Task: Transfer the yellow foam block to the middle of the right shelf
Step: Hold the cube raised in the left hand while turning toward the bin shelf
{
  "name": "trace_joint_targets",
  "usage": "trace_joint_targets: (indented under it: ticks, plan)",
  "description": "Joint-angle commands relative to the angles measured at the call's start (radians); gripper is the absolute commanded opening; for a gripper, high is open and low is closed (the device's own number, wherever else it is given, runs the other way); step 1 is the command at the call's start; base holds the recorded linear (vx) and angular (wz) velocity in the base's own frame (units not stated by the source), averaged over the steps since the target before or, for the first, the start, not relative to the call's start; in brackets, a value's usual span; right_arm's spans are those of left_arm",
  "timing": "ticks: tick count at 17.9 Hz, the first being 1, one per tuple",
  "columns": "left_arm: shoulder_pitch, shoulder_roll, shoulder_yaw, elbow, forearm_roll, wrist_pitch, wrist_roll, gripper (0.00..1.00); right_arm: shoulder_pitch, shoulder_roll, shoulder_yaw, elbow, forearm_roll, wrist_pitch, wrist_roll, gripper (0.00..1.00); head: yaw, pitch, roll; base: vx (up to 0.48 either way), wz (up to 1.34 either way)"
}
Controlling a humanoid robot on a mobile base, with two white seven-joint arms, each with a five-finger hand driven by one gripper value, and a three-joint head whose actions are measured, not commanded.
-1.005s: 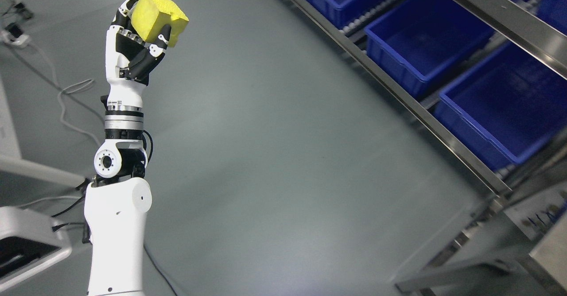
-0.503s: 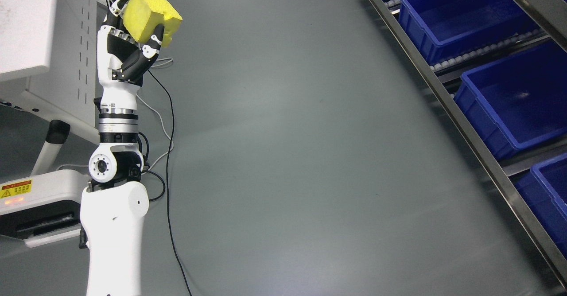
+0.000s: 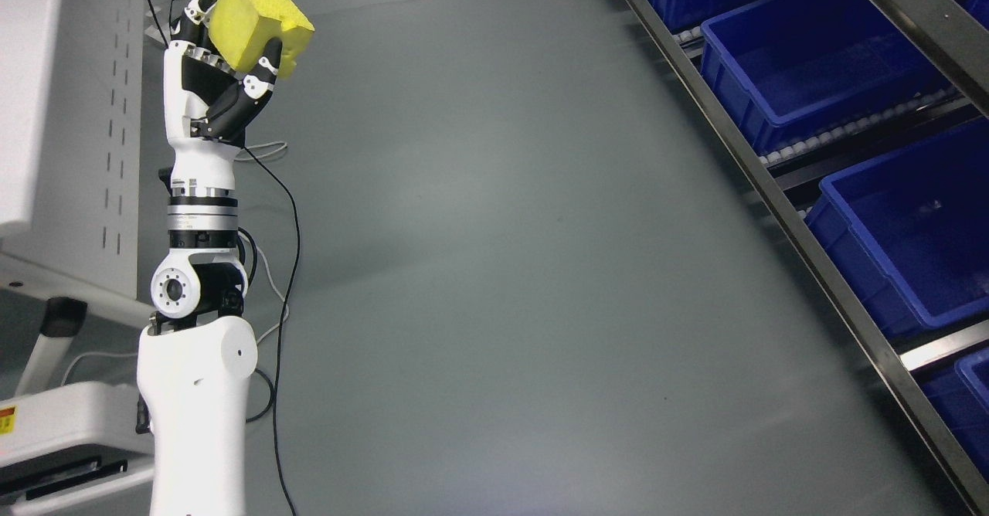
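The block sits high in the left hand, raised on an upright arm, with the black-and-white fingers holding its left side up to its top corner and the thumb across its lower front. It is bright yellow foam, a chunky squarish piece with soft, slightly rounded edges and a matte, porous face; one side looks a shade paler than the rest.

Right of the hand lies a broad stretch of bare grey floor, smooth and dull, open all the way to the shelf. That shelf's metal front rail runs diagonally, well apart from the hand, and behind it stand deep blue plastic bins on roller tracks. A second steel rail crosses the upper right corner above them.

Just left of the hand stands a white perforated panel, close to the wrist. Black and white cables trail on the floor beside the forearm.
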Motion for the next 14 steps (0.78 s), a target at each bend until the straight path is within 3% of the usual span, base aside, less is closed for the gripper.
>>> trace_joint_targets:
  ticks: [1,14]
  plan:
    - [0.000,0.017,0.001,-0.013,-0.001,0.007,0.001,0.45,0.002,-0.017,0.000,-0.017,0.003,0.001,0.001,1.00,0.0000,0.000,0.000,0.362,-0.16]
    - [-0.002,0.017,-0.012,-0.014,-0.001,0.010,-0.001,0.45,0.002,-0.017,0.000,-0.017,0.003,0.001,0.001,1.00,0.0000,0.000,0.000,0.419,-0.22]
